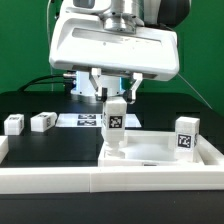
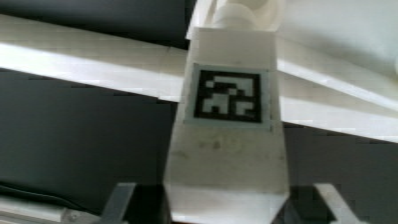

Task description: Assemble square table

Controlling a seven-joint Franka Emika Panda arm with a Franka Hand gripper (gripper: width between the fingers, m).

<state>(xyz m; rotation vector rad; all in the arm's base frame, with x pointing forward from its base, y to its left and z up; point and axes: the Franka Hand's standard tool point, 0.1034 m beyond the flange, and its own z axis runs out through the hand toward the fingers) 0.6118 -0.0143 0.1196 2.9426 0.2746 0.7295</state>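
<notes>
Here, gripper (image 1: 115,100): pinched the upright leg (image 1: 116,120).
Leg position: at the square tabletop's (image 1: 150,153) corner.
Second leg (image 1: 186,135): upright, exterior view's right.

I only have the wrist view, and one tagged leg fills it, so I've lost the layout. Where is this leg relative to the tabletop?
Observer: The held leg is upright, with its lower end at the tabletop's corner on the exterior view's left.
Operator: Any legs on it already?
Observer: One standing leg is upright on the tabletop, toward the exterior view's right.
Operator: And the others?
Observer: Two loose legs lie on the black table, off to the exterior view's left.
</notes>
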